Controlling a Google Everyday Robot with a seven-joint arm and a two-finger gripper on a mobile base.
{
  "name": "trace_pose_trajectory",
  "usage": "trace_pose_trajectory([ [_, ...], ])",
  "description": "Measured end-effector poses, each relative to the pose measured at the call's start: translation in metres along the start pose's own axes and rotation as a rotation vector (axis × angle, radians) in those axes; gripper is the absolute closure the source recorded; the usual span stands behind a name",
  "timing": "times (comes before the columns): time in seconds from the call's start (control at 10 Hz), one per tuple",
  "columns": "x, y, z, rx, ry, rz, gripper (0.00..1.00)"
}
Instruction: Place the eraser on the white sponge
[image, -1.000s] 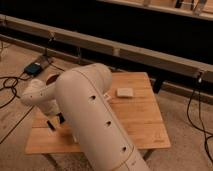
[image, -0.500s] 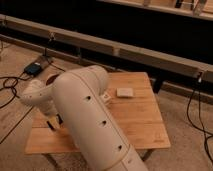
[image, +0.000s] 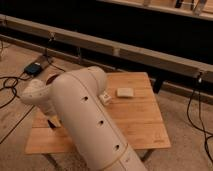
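A Google Everyday Robot's bulky white arm (image: 85, 125) sweeps across the foreground, covering the left and middle of a light wooden tabletop (image: 145, 125). The arm bends at a rounded joint (image: 37, 97) above the tabletop's left side. The pincer (image: 52, 122) sits low on that left side, almost wholly hidden behind the arm. Only a dark scrap of it shows beneath the joint, and it is partly open and closing, but it cannot be told whether it is grasping anything.

The white sponge (image: 125, 92), a small cream pad, lies flat on the far right part of the tabletop, in the open and well apart from the pincer. A small white item (image: 105, 98), too indistinct to name, sits just beside the arm's right edge, near the sponge but not touching it. The eraser cannot be seen on the uncovered wood, and the arm hides the rest.

A reddish patch (image: 51, 79) peeks out above the joint at the far left. On the floor to the left, a small blue box (image: 33, 68) lies among dark cables (image: 10, 85). A long pale rail (image: 150, 52) runs behind the table.
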Motion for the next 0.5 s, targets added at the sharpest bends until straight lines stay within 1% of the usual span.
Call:
trace_pose_trajectory([
  [0.2, 0.002, -0.003, -0.001, 0.001, 0.011, 0.006, 0.83],
  [0.3, 0.003, -0.005, -0.001, 0.003, 0.015, 0.011, 0.91],
  [0.4, 0.005, -0.011, -0.003, 0.01, 0.016, 0.031, 0.99],
  [0.5, 0.009, -0.016, -0.006, 0.018, 0.02, 0.049, 1.0],
])
